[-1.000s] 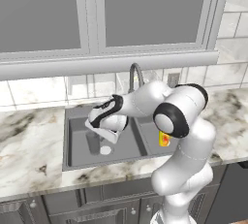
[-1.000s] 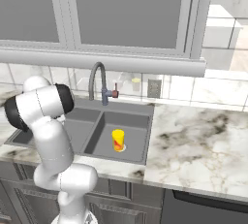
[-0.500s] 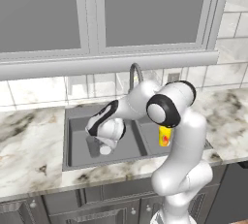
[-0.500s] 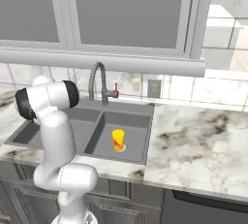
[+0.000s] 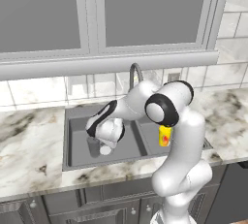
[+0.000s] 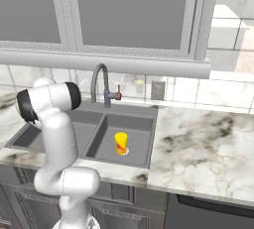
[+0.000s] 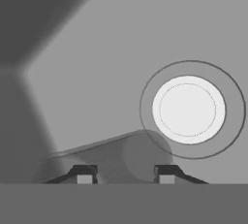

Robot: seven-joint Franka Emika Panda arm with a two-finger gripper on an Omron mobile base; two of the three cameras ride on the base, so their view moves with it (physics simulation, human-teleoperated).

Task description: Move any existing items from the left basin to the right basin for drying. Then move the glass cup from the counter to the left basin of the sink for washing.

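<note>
A veined marble counter [image 5: 29, 140] holds a dark grey sink [image 6: 144, 162]; the translucent glass cup [image 5: 93, 146] stands in its left basin [image 5: 77, 138], between the slightly parted fingers of the gripper [image 7: 126, 177].

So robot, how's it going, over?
End effector low in left basin, fingers parted. Grey translucent glass cup standing by pale drain disc. Yellow container in right basin.
</note>
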